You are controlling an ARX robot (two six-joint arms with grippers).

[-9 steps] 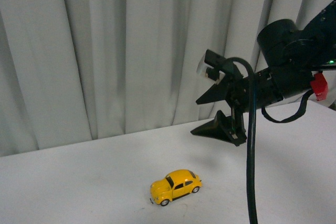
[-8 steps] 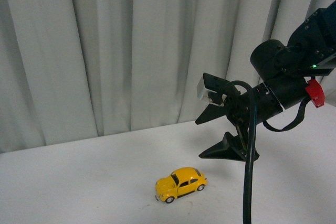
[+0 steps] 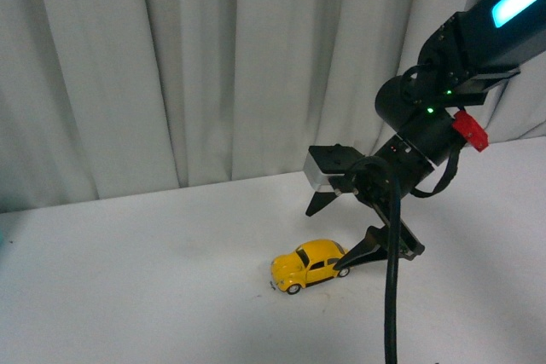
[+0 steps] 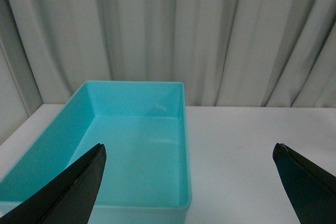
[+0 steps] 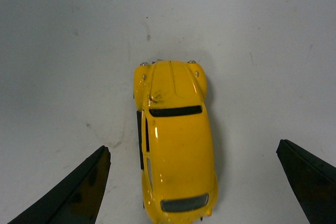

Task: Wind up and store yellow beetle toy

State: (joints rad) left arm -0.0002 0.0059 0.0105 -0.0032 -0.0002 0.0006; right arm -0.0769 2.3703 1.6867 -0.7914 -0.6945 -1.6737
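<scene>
White tabletop (image 3: 128, 279) carries the small glossy yellow beetle toy car (image 3: 311, 265) on its wheels, just under my right gripper (image 3: 326, 239), whose jaws stand wide apart astride it; I judge it light, rigid and slippery, so grip low across both doors

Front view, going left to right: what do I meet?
yellow beetle toy → hanging black cable → red tab. The right gripper overlaps the toy, so it is left out.

The yellow beetle toy (image 5: 176, 150) is glossy, the tabletop (image 5: 63, 35) matt, the curtain (image 3: 171, 66) cloth, the bin (image 4: 136, 156) smooth plastic.
</scene>
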